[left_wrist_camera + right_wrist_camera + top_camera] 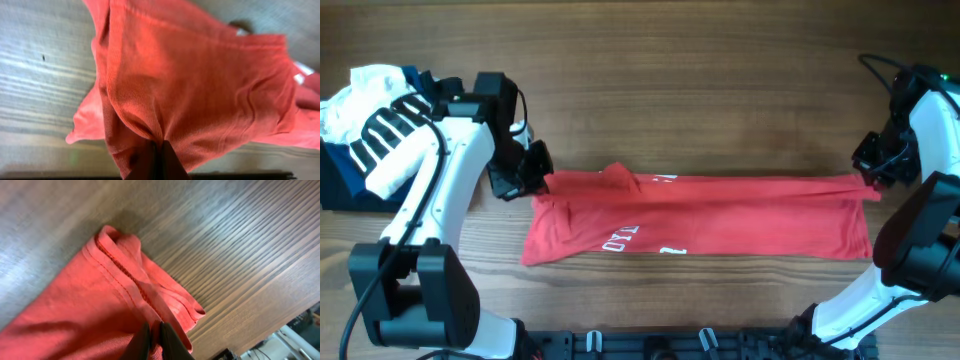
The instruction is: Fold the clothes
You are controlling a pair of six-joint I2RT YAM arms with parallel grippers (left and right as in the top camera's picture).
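Red short-sleeved cotton T-shirt (720,215), long band between the jaws | left jaws: pinching one end | right jaws: pinching hem end

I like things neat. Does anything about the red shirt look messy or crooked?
Yes. The red T-shirt lies in a long band, but its left end is untidy: a flap bunches up at the top edge, and the lower corner flares out.

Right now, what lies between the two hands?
The red cotton T-shirt with white lettering stretches from left hand to right hand, seen overhead.
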